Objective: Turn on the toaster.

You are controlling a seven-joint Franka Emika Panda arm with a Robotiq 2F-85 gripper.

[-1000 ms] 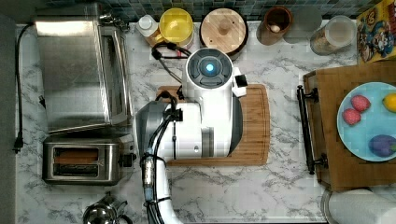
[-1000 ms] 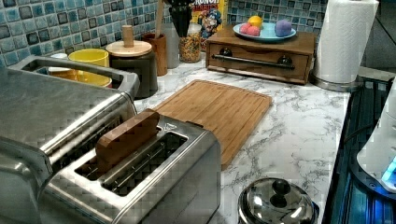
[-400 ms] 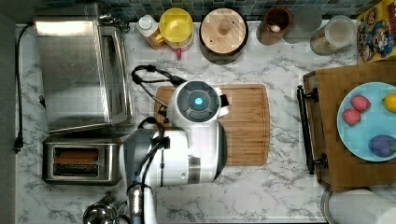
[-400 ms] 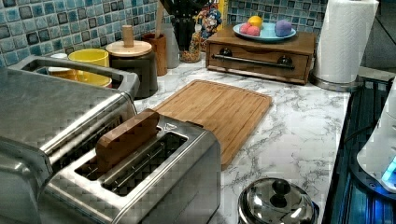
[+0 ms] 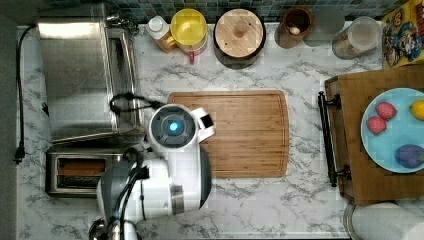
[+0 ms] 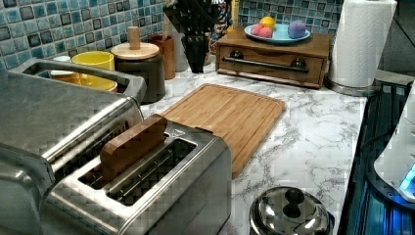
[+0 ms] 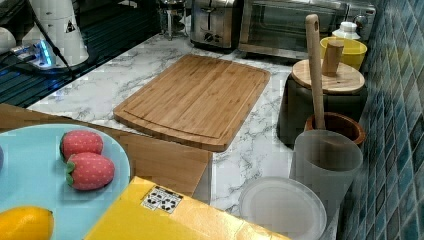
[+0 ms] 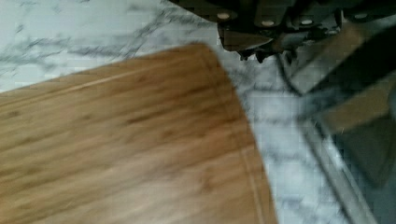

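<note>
The toaster (image 5: 82,171) sits at the lower left of the top view, just below the big toaster oven (image 5: 85,75), and at the top centre of the right view. It looks rigid, heavy brushed steel and probably slick, so I judge that I should press its side lever rather than grip the body. My gripper (image 8: 261,44) hangs over the cutting board's (image 5: 240,132) corner; my jaws are nearly closed. I count one toaster, two slots, one brown slice (image 6: 132,144) standing in a slot.
</note>
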